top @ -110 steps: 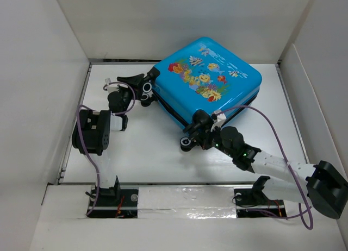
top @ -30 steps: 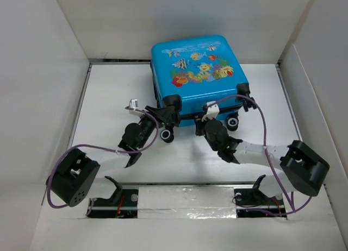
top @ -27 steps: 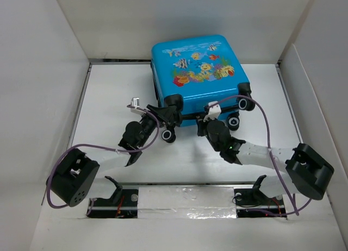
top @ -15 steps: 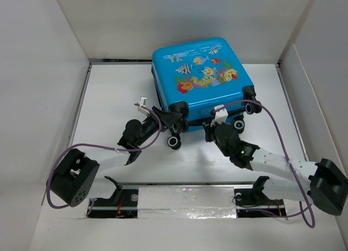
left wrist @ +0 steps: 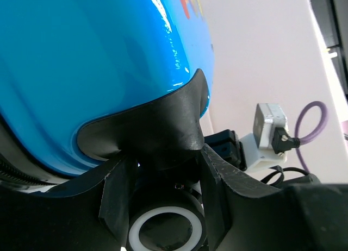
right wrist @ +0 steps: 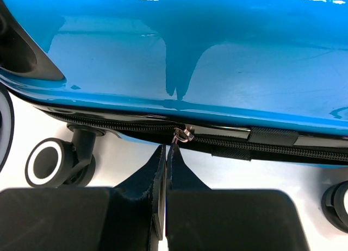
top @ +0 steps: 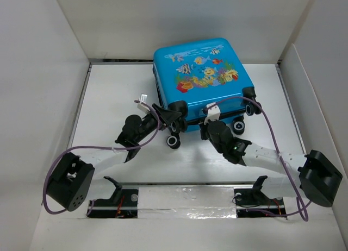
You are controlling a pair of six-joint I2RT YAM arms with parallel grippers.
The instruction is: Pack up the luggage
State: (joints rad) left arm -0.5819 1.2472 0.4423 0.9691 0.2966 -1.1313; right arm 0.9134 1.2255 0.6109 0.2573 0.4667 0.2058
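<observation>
The bright blue luggage [top: 204, 71] lies flat and closed at the back of the table, fish print up, wheels toward me. My left gripper [top: 170, 122] is closed round the near-left wheel; in the left wrist view [left wrist: 163, 161] its fingers [left wrist: 117, 194] flank the black-and-white wheel [left wrist: 166, 232] under the black corner housing [left wrist: 147, 131]. My right gripper [top: 209, 126] is at the near edge seam. In the right wrist view [right wrist: 166, 150] it is shut, pinching the pull tab just below the metal zipper slider [right wrist: 184, 135] on the black zipper [right wrist: 119, 127].
White walls enclose the table [top: 114, 93] on three sides. Other wheels [top: 238, 127] stick out at the suitcase's near right, and one [right wrist: 50, 163] shows left of my right fingers. Purple cables [top: 269, 131] loop over both arms.
The suitcase has turned so its wheels face me, with both grippers still on it. The left arm has drawn back toward me and the right arm has moved only a little.
</observation>
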